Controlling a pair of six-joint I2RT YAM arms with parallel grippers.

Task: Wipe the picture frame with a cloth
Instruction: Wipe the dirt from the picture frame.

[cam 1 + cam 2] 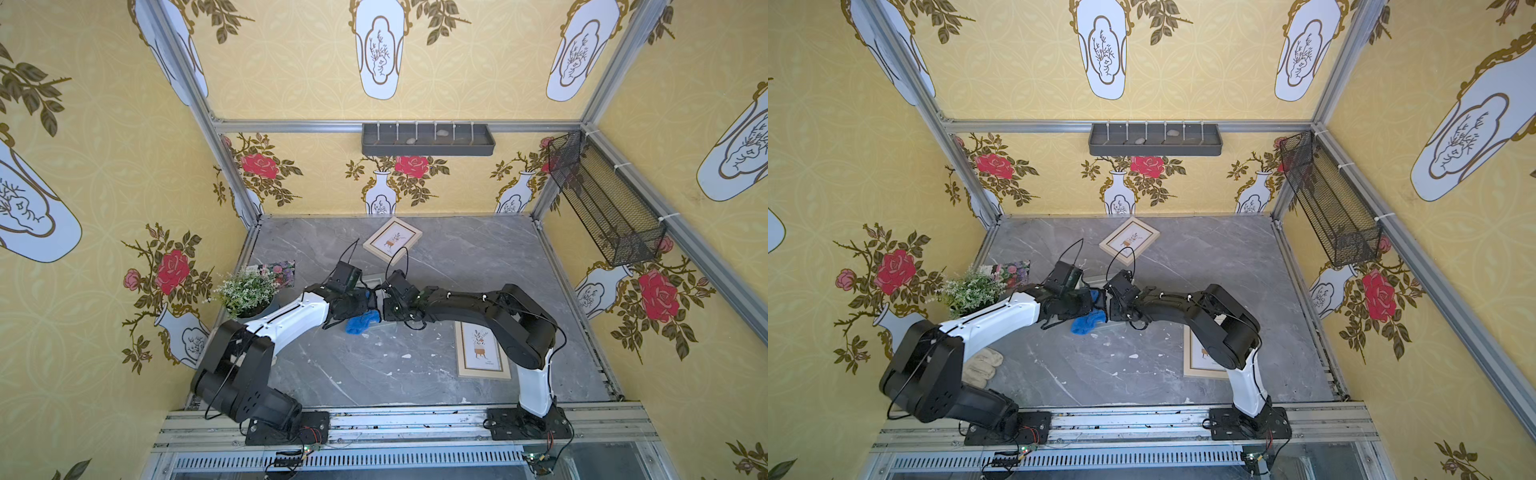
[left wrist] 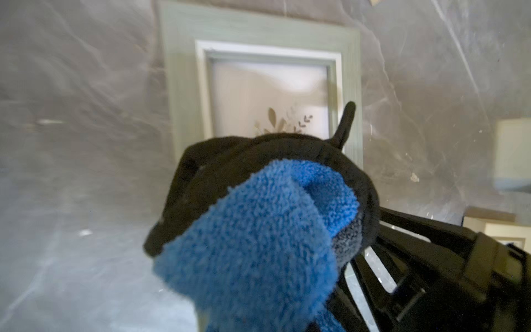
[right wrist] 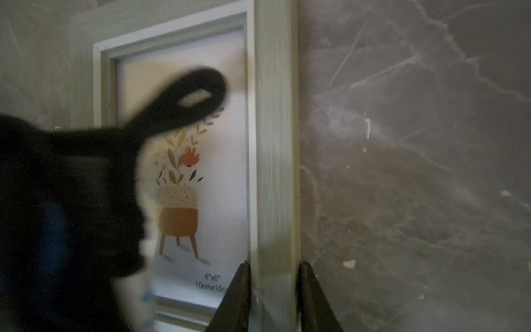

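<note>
**Item 1. Picture frame** [image 3: 224,186] [image 2: 267,86]: rectangular, pale grey-green brushed wood with a white inner lip and a glazed front. It lies flat near the middle of the grey marble-effect tabletop [image 1: 374,374], mostly hidden under the grippers in both top views. The print shows leafy stems and one red flower in a dotted cream-and-brown pot on legs. Legible text under the pot reads "4"x6"", then "10cmx15c"; the rest is cut off by a fingertip.

**Item 2. Cloth** [image 1: 363,322] [image 1: 1087,323] [image 2: 258,244]: plush bright-blue microfibre with black edge trim and a small black loop [image 3: 198,95]. It is bunched and hangs over the frame's glass. Whether it touches the glass cannot be told.

**Item 3. Left gripper** [image 1: 368,311]: jaws nearly closed on a fold of the cloth, its fingers buried in the fabric.

**Item 4. Right gripper** [image 3: 274,290]: jaws a narrow gap apart, pinching the frame's long side rail, with one black fingertip [image 3: 244,287] on each side of it.

**Other items on the tabletop:**
- Light-wood frame with a pot print [image 1: 392,241] [image 1: 1129,241], set askew near the far edge.
- A second light-wood frame [image 1: 482,351] [image 1: 1200,353] toward the right edge, partly under the right arm.
- Artificial white-flowered potted plant [image 1: 247,291] [image 1: 971,291] at the left edge.
- Flat floral-patterned piece [image 1: 278,270] just behind the plant.
- Off-white work glove [image 1: 982,365] near the left front corner.

**On the walls:**
- Grey divided shelf tray [image 1: 428,139] on the back wall, holding two pebbles.
- Black wire-mesh basket [image 1: 602,199] on the right wall.
</note>
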